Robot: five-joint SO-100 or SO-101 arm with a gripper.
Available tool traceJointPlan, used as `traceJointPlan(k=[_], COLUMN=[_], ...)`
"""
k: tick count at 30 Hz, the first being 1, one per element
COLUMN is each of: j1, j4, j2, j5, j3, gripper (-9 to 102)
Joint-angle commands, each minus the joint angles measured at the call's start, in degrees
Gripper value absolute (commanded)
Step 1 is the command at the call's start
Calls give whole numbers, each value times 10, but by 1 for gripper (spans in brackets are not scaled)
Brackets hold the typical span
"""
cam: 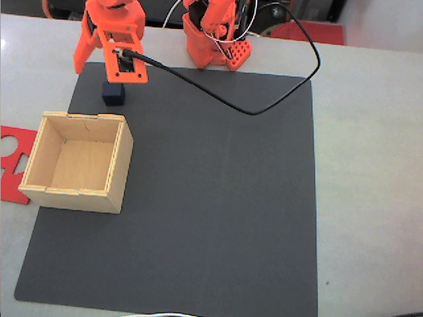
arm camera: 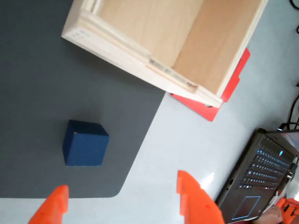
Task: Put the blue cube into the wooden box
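While the orange arm [cam: 109, 33] leans out over the far left part of the dark mat [cam: 218, 198], its pincer [arm camera: 122, 196] hangs open above the blue cube [cam: 113, 93], gripping nothing. In the wrist view the two orange fingertips [arm camera: 53, 207] stand well apart at the bottom edge of the frame, and the blue cube [arm camera: 85, 143] lies on the mat just beyond them, nearer the left one, with a clear gap to both.

Seen from the fixed view, the blue cube rests near the mat's far left corner, just inside the far edge, partly under the arm's wrist. The wooden box [cam: 79, 162] stands on the mat along its left edge, nearer the camera than the cube and apart from it, its open top facing up and its inside bare. In the wrist view the wooden box [arm camera: 187, 42] fills the top of the frame.

A flat red sheet [cam: 13, 162] lies on the pale tabletop [cam: 370, 165] just beside the box, at the tabletop's left edge. A black cable [cam: 264, 105] loops from the wrist across the mat's far right part back toward the arm's base [cam: 215, 46]. A laptop [arm camera: 259, 182] sits open at the lower right of the wrist view.
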Motion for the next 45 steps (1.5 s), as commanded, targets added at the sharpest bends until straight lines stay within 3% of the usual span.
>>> traceJointPlan(k=[1, 16, 23, 37, 45], j1=[-1, 4, 16, 99, 98], j4=[-19, -58, -35, -4, -2], j2=[-15, -131, -161, -145, -228], j5=[12, 38, 30, -29, -69], j3=[8, 15, 14, -16, -96], gripper=[29, 27, 26, 25, 25])
